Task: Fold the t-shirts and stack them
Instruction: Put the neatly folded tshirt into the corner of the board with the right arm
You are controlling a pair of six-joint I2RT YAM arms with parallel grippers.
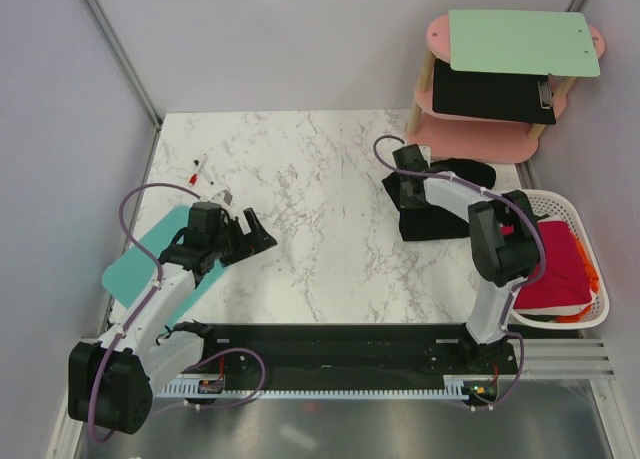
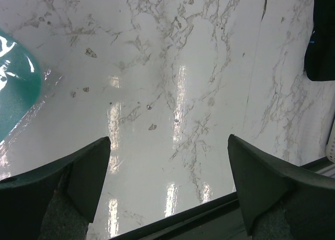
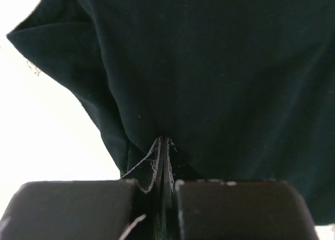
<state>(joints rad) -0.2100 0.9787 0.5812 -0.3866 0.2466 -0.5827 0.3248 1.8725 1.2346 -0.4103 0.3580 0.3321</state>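
1 black t-shirt (image 3: pixel 209 67) is clamped in the right gripper (image 3: pixel 163 183); left gripper (image 2: pixel 168 146) held wide, empty. Flattening is probably needed next.

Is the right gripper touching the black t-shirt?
Touching. The right wrist view shows the right gripper pinching a fold of the black t-shirt.

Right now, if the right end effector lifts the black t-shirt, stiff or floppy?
Probably floppy: the black t-shirt bunches into thin folds where the right end effector pinches it, so it should drape. Likely light, being thin cloth. Pushed, it would probably crumple rather than slide on the marble-look table.
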